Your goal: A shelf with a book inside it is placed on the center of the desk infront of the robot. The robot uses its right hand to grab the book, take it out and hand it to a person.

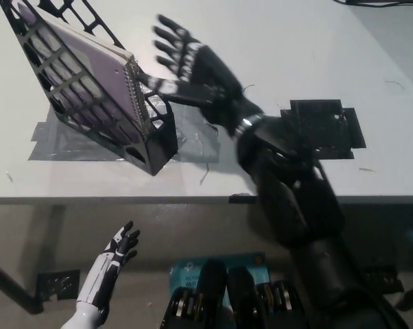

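Fingers spread and empty, the black right hand (189, 65) reaches beside the shelf (90, 89), needing next to close on the book (100, 62).

The shelf (90, 82) is showing as matt black plastic lattice; the book (90, 65) inside is presenting a smooth, pale purple cover and a metal spiral binding. The surface (275, 48) is appearing smooth, white and slightly glossy, carrying grey tape (62, 140) and matt black tape (323, 127). The right hand (193, 68) is looking like black plastic with metallic bands.
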